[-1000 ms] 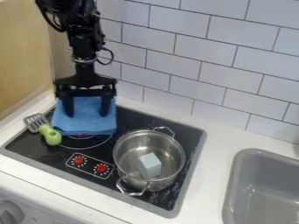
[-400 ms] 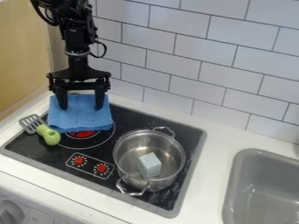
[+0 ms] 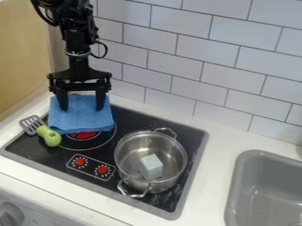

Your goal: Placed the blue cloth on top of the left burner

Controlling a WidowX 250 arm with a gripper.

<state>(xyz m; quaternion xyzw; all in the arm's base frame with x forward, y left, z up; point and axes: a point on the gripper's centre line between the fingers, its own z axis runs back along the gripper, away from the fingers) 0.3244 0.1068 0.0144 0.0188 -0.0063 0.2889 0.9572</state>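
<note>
One blue cloth [image 3: 81, 118] lies folded and roughly flat over the back part of the left burner [image 3: 83, 136]; its front edge leaves a strip of the red centre and the front of the ring bare. Just beside its left edge is a spatula [image 3: 49, 136] with a green handle; to the right, on the same black stovetop [image 3: 126, 119], stands a metal pot [image 3: 122, 161] with a pale block [image 3: 152, 167] in it; two red knobs [image 3: 91, 166] sit in front of the burner. Placing looks to be the step in hand, and only partly achieved; the next move probably calls for shifting the cloth a little forward to centre it, or, if this cover will do, for lifting straight up so that nothing drags. The arm [image 3: 77, 42] hangs from the upper left, nearly upright; the gripper [image 3: 82, 105] points down at the cloth's back half, its fingers [image 3: 100, 99] spread wide with no fabric pinched between them; whether the tips touch it, I cannot tell.
</note>
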